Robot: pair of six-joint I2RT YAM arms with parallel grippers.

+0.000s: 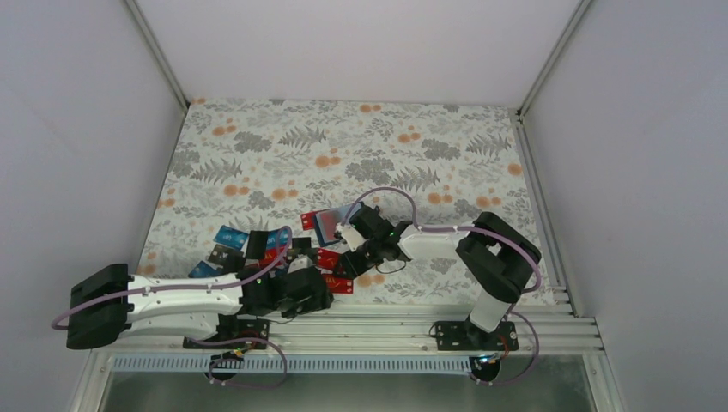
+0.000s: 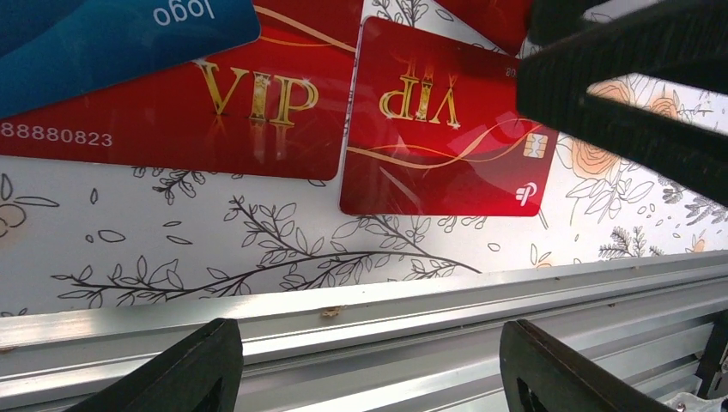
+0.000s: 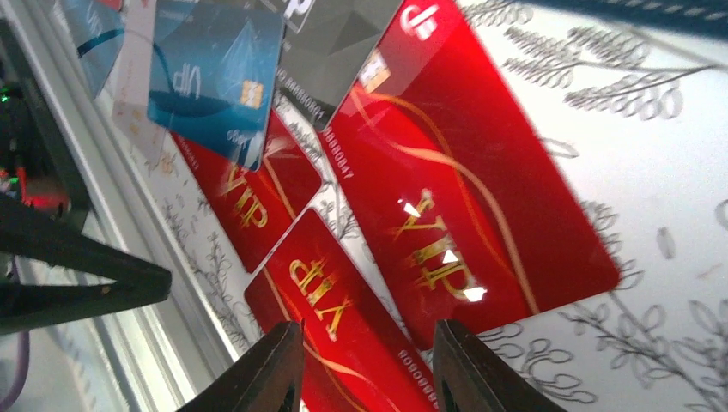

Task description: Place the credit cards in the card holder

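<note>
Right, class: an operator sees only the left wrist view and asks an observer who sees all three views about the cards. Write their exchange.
Operator: What is the black shape at my top right?
Observer: The right fingers. The top view shows the right arm stretched in from the right.
Operator: I see only red and blue cards. Is there any other colour?
Observer: Yes. The right wrist view shows a dark grey card beside a blue card.
Operator: Are there cards outside my picture?
Observer: Yes. In the top view, light blue cards lie farther left on the cloth.
</note>
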